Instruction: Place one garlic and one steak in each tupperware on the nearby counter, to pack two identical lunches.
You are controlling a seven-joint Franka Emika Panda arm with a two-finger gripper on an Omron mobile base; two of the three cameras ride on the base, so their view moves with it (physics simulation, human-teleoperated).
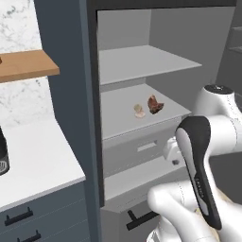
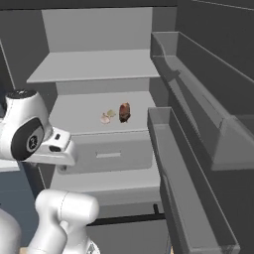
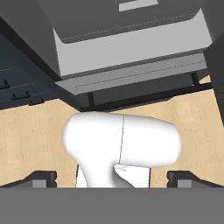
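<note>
Left base view: an open fridge [image 1: 142,94] fills the centre. On its middle shelf [image 1: 118,113] lie two garlics [image 1: 139,111] and two steaks [image 1: 155,104], the steaks just beside the garlics at their 2 o'clock. The garlics are small pale, knobbly bulbs; the steaks are lumpy reddish-brown chunks, a little bigger. They sit near the shelf's front edge, which I judge leaves them easy to reach. At 9 o'clock a white tabletop [image 1: 38,160] runs beside the fridge.

Right base view: the same four show mid-shelf, garlics [image 2: 105,117] at 9 o'clock of the steaks [image 2: 124,112], close but whether touching I cannot tell. The fridge door [image 2: 198,163] stands swung wide at 3 o'clock, its bins in view, so the shelves are exposed for a pick.

Hand view: the camera looks down past the lower drawer [image 3: 131,30] to the wooden floor [image 3: 39,131]. The end effector [image 3: 112,179] has its fingertips [image 3: 41,178] spread wide apart at the bottom corners, with nothing between them; it is well below the food, so the pick is not yet begun.
</note>
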